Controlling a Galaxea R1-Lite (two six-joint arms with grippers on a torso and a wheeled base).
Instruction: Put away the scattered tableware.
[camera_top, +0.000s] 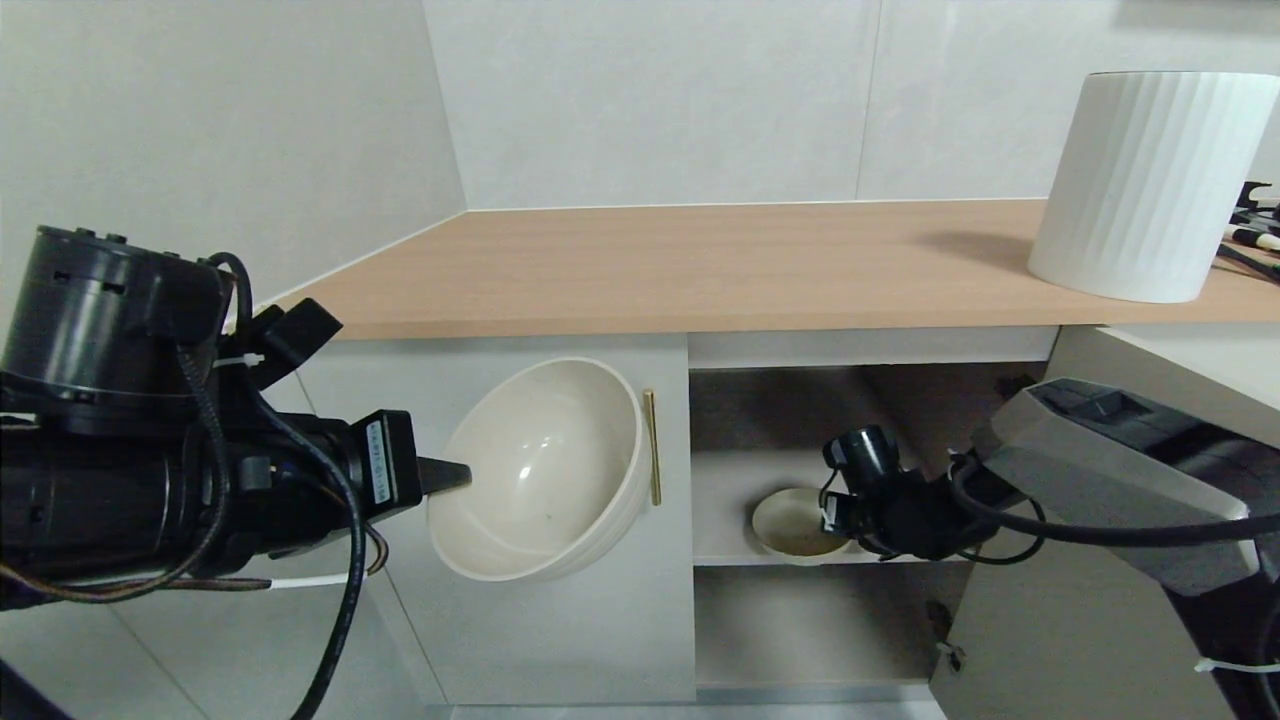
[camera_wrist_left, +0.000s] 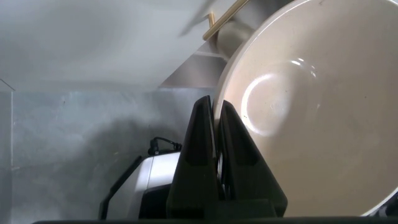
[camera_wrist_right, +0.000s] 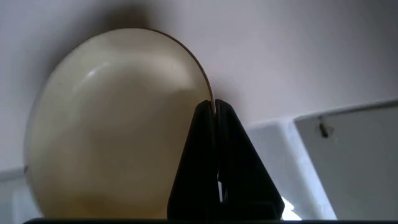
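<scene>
A large cream bowl (camera_top: 545, 470) hangs tipped on its side in front of the closed left cabinet door, its hollow facing me. My left gripper (camera_top: 450, 476) is shut on its rim; in the left wrist view the gripper (camera_wrist_left: 215, 106) pinches the large bowl (camera_wrist_left: 311, 112) at its edge. Inside the open right cabinet, a small cream bowl (camera_top: 790, 522) sits at the middle shelf (camera_top: 725, 500). My right gripper (camera_top: 836, 516) is shut on its rim. The right wrist view has that gripper (camera_wrist_right: 215, 107) clamped on the small bowl's (camera_wrist_right: 112, 124) thin edge. Whether the small bowl rests on the shelf is unclear.
A wooden countertop (camera_top: 700, 265) runs above the cabinet, with a tall white ribbed container (camera_top: 1150, 180) at its right end. The left door has a gold handle (camera_top: 652, 447). The open right door (camera_top: 1050, 640) stands beside my right arm. A lower shelf space (camera_top: 810, 625) lies below.
</scene>
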